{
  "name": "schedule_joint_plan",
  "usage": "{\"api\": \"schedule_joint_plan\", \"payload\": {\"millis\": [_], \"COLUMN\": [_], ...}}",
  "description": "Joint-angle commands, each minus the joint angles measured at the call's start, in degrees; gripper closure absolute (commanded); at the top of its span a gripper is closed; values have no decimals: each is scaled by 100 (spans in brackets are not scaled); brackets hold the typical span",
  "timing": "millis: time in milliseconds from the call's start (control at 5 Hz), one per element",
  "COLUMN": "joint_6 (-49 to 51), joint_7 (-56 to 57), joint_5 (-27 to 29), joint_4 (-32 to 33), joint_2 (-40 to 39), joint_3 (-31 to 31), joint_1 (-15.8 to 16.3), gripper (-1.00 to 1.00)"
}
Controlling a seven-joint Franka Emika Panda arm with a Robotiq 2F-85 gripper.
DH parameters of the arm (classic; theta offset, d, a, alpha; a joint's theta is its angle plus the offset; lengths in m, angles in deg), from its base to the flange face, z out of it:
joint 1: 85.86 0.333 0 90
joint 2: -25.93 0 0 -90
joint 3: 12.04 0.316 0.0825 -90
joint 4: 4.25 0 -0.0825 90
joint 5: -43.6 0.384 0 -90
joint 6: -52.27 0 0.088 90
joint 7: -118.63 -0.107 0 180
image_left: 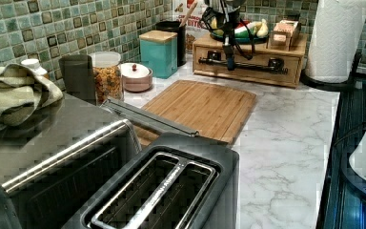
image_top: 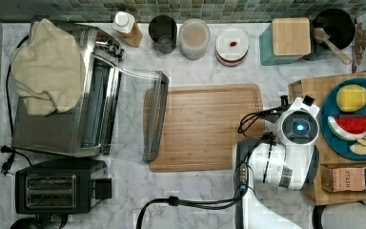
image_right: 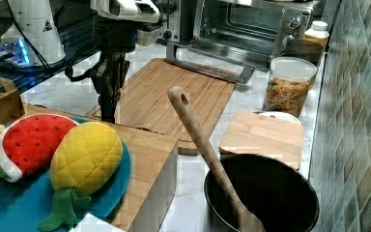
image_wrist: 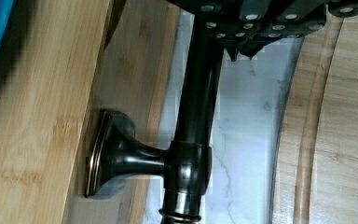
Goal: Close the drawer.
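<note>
At the wooden box under the fruit plate, gripper [image_left: 228, 59] hangs closed in front of the drawer [image_left: 246, 65] by its handle [image_wrist: 193, 116]; front looks nearly flush. Next: push it home.

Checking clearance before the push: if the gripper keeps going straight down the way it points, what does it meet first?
Likely the drawer's dark bar handle: the gripper hangs at it in front of the drawer. If it slips past, the marble counter lies below. Depth is uncertain.
</note>
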State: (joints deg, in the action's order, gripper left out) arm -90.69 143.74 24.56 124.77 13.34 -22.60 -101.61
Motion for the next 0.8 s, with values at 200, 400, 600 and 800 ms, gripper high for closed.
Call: {"api": "schedule_joint_plan", "payload": {"millis": [200,400,600,800], "joint_6": [50,56,61,61], "joint_7": [400,379,360,357], "joint_5": [138,107,78,77], "joint_4": [-993,-995,-997,-998], "joint_2": [28,35,40,41], "joint_3": [-1087,-997,-913,-911], "joint_1": [-687,-774,-856,-857], "gripper": [100,100,100,100]}}
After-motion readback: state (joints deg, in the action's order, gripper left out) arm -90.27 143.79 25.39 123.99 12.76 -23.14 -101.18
